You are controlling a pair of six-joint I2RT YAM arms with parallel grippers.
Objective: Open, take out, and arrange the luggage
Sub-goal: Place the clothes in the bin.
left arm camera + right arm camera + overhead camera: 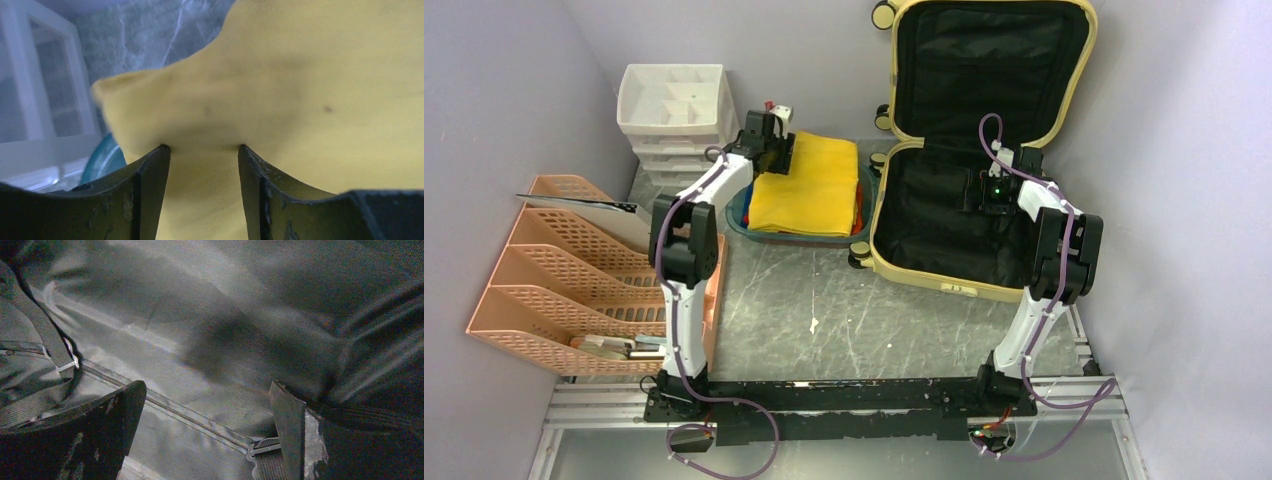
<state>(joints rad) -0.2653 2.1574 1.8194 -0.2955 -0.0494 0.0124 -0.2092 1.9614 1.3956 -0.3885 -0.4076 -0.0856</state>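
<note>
While the overhead view shows the open luggage (924, 278) around the right gripper (994, 197) and well right of the left gripper (774, 137), we record from the left wrist its jaws apart, tips against a yellow cloth (300, 90), and from the right wrist jaws spread wide over black lining (215, 315).

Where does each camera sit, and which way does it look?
Top external: fixed above and behind the arms, looking down on the open pale yellow hard-shell suitcase and folded yellow cloth; both arms show.
Left wrist: on the left wrist, close over that cloth; the left gripper shows, fingers parted.
Right wrist: on the right wrist, facing the suitcase's black fabric lining; the right gripper shows, fingers wide apart.
Shared: top and left wrist see the cloth.
</note>
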